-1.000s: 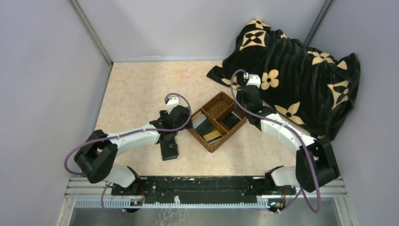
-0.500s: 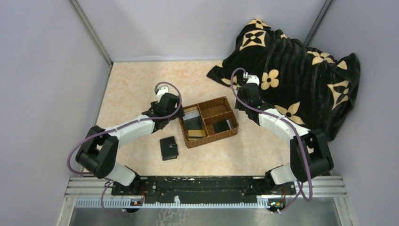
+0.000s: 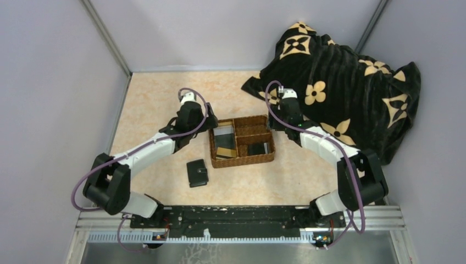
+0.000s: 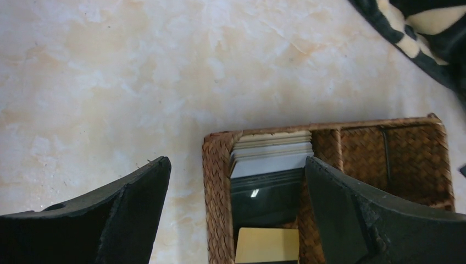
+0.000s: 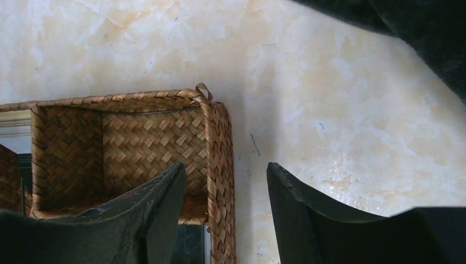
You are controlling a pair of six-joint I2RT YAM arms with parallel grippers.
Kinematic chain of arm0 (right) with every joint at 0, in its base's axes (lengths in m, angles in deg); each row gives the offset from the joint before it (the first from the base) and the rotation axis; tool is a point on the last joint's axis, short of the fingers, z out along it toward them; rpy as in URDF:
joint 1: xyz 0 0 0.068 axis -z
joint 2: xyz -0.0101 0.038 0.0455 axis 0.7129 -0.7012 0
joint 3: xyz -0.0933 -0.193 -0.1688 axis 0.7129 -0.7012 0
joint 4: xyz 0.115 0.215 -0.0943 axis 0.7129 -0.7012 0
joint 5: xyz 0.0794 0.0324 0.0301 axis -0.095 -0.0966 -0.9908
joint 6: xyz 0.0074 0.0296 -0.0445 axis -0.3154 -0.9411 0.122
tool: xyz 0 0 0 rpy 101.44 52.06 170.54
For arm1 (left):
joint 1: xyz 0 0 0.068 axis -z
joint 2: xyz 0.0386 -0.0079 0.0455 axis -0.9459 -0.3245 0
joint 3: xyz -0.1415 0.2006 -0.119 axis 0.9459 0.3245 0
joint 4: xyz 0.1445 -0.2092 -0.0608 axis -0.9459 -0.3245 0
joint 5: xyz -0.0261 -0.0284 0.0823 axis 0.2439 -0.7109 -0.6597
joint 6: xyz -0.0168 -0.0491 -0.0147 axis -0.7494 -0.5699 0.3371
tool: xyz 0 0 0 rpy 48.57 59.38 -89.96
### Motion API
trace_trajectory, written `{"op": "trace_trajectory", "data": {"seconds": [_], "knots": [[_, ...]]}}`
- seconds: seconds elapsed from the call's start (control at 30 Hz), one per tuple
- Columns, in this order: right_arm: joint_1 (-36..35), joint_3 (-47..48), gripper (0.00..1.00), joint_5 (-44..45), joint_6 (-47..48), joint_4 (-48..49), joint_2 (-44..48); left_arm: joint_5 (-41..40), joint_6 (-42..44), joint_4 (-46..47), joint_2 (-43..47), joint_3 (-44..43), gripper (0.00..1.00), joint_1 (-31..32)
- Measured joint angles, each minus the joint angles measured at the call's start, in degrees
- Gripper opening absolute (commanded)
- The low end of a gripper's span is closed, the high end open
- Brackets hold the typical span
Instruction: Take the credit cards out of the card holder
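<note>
Card holder (image 3: pixel 197 173) — visible only from overhead, near wicker tray (image 3: pixel 242 161).

No writing or label is legible anywhere.

Robot lab test cell, not a home. White-and-black jointed left arm (image 3: pixel 154 148) & matching right arm (image 3: pixel 324 146) bolted to black metal rail (image 3: pixel 231 213) at near edge of beige marble-look table (image 3: pixel 154 104). Plain grey panel walls (image 3: pixel 55 82) w/ aluminium corner posts (image 3: pixel 107 37). Props only: brown wicker divided tray (image 3: pixel 244 161), black plush blanket w/ cream flower print (image 3: pixel 351 82).
</note>
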Motion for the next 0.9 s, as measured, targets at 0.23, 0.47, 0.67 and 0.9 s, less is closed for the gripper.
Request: {"op": "trace_trajectory", "data": {"seconds": [0.23, 0.47, 0.67, 0.9], "knots": [[-1.4, 0.8, 0.58, -0.5, 0.4, 0.0, -4.5, 2.4, 0.0, 0.9, 4.5, 4.6, 0.98, 0.0], [-1.6, 4.4, 0.58, 0.6, 1.0, -0.7, -9.4, 1.9, -0.5, 0.9, 0.0, 6.1, 0.98, -0.1], [-1.6, 11.0, 0.58, 2.9, 2.1, -0.4, -15.5, 2.3, -1.2, 0.7, -5.0, 4.2, 0.97, -1.9], [-1.4, 15.1, 0.58, 4.5, 3.0, -1.3, -24.2, 3.5, -1.8, 0.7, -6.0, 2.3, 0.97, -5.1]]}}
